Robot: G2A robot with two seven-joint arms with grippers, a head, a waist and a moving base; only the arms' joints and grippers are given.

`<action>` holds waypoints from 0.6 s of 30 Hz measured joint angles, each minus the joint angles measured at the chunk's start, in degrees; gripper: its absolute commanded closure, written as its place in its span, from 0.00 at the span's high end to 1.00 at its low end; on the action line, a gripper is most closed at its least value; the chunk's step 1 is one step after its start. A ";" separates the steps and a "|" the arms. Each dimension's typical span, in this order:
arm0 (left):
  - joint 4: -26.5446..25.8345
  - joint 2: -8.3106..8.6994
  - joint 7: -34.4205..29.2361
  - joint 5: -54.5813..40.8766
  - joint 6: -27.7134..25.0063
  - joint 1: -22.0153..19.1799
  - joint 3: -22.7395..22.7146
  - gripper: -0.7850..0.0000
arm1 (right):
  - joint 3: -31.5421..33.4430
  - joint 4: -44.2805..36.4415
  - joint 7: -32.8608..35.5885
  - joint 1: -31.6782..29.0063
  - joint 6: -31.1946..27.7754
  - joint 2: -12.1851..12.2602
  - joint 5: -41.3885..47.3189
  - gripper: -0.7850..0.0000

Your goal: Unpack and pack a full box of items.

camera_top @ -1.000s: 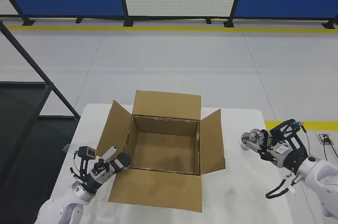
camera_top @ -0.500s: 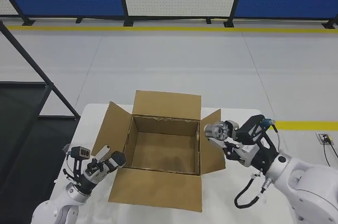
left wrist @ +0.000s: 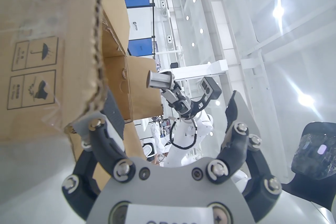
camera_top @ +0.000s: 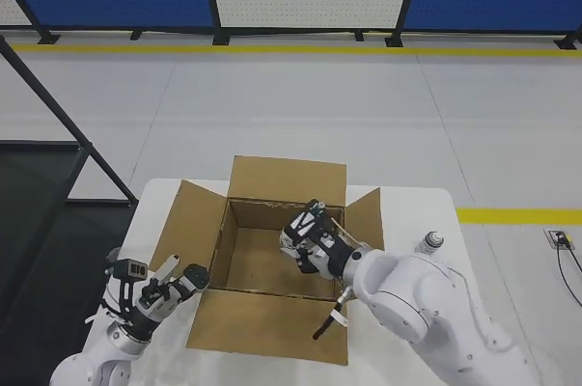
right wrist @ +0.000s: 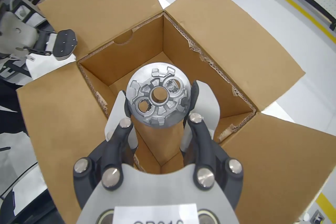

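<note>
while over corrugated box (right wrist: 225, 33), notched metal disc (right wrist: 172, 104)

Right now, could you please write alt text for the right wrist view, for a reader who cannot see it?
The right gripper is shut on a round grey metal part with a central hole and cut-outs, and holds it above the opening of a cardboard box. The box's four flaps are folded outward.

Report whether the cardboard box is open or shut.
Open: the cardboard box has four flaps spread outward, floor showing; the right gripper holds a metal part over it.
</note>
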 measured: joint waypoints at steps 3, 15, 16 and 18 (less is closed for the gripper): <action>0.13 0.00 -0.22 -0.13 0.02 -0.22 -0.06 1.00 | -1.16 1.98 0.29 1.58 0.72 -0.47 0.36 0.00; 0.64 -0.23 -0.44 -0.90 -0.22 -1.02 1.16 1.00 | -1.01 1.70 0.28 1.36 0.62 -0.42 0.34 0.00; 0.67 -0.24 -0.54 -0.81 -0.16 -1.13 1.28 1.00 | -1.02 1.79 0.20 1.29 0.66 -0.43 0.34 0.00; 0.74 -0.24 -0.80 -0.48 0.05 -1.40 1.43 1.00 | -1.90 3.38 -0.53 0.95 1.36 -0.78 -0.05 0.00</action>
